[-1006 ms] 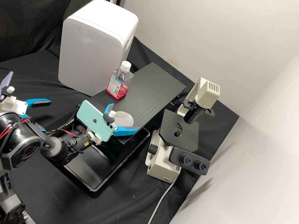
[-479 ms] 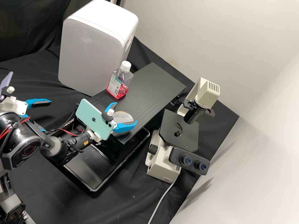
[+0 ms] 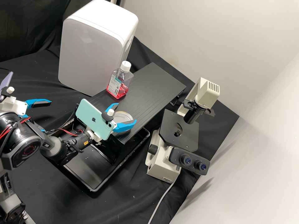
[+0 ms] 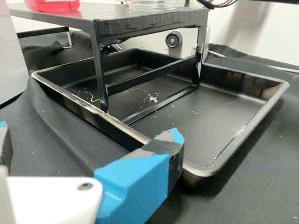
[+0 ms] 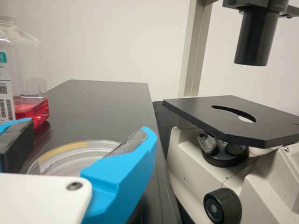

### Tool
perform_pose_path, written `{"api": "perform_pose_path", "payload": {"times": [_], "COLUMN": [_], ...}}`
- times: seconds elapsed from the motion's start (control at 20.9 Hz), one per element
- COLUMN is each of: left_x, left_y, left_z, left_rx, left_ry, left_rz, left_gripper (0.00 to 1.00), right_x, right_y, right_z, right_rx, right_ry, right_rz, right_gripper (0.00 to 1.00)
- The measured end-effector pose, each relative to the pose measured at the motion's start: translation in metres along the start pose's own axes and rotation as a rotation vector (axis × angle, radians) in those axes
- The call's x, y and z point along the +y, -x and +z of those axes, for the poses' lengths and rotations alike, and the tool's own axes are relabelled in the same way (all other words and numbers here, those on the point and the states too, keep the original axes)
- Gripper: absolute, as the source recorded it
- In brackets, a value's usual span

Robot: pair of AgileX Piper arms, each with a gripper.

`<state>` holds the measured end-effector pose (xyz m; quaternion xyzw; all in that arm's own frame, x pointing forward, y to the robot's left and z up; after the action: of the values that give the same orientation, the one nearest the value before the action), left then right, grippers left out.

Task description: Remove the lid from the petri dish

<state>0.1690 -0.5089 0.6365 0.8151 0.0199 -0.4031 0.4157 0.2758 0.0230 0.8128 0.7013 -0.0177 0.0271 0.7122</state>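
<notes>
A clear petri dish (image 3: 123, 118) with its lid on sits at the near end of the raised black platform (image 3: 149, 87). My right gripper (image 3: 124, 114) is level with it, one blue finger on each side, and both pads touch the lid's rim. In the right wrist view the lid (image 5: 70, 156) lies between the fingers of the right gripper (image 5: 88, 131), the finger pad (image 5: 134, 138) against its edge. My left gripper (image 4: 88, 140) hangs open low over the black cloth, off the tray's left side, holding nothing. The dish (image 4: 152, 4) stands above it on the platform.
A bottle of red liquid (image 3: 119, 81) stands farther back on the platform, in front of a white box (image 3: 93, 43). The platform stands in a black tray (image 3: 93, 183). A microscope (image 3: 180, 137) is close on the right, its stage (image 5: 233, 116) just past the dish.
The right gripper's fingers have drawn in onto the dish's lid and the gripper has shifted slightly back; it has kept still for the last half second. The left arm has not moved.
</notes>
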Motion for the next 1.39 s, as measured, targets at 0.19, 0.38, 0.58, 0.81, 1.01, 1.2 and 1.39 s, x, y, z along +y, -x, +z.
{"api": "perform_pose_path", "payload": {"times": [0.19, 0.38, 0.58, 0.81, 1.01, 1.2, 1.39], "left_x": [0.0, 0.0, -0.0004, -0.0009, -0.0024, -0.0025, -0.0025], "left_y": [0.0, 0.0, 0.0, 0.0, -0.002, -0.003, -0.003], "left_z": [0.0, 0.0, 0.001, 0.001, 0.002, 0.003, 0.003], "left_rx": [0.0, 0.0, -0.004, -0.004, -0.006, -0.011, -0.009], "left_ry": [0.0, 0.0, -0.001, -0.001, -0.002, -0.003, -0.002], "left_rz": [0.0, 0.0, -0.001, -0.003, -0.009, -0.009, -0.008], "left_gripper": [1.0, 1.0, 1.0, 1.0, 1.0, 1.0, 1.0], "right_x": [0.0, 0.0, 0.0, 0.0, -0.003, -0.005, -0.002], "right_y": [0.0, 0.0, 0.0, 0.0, 0.004, 0.009, 0.012], "right_z": [0.0, 0.0, 0.0, 0.0, 0.003, 0.007, 0.009], "right_rx": [0.0, 0.0, 0.0, 0.0, -0.013, -0.03, -0.041], "right_ry": [0.0, 0.0, 0.0, 0.0, 0.001, 0.002, 0.003], "right_rz": [0.0, 0.0, 0.0, 0.0, -0.013, -0.024, -0.017], "right_gripper": [1.0, 1.0, 1.0, 1.0, 1.0, 1.0, 1.0]}}
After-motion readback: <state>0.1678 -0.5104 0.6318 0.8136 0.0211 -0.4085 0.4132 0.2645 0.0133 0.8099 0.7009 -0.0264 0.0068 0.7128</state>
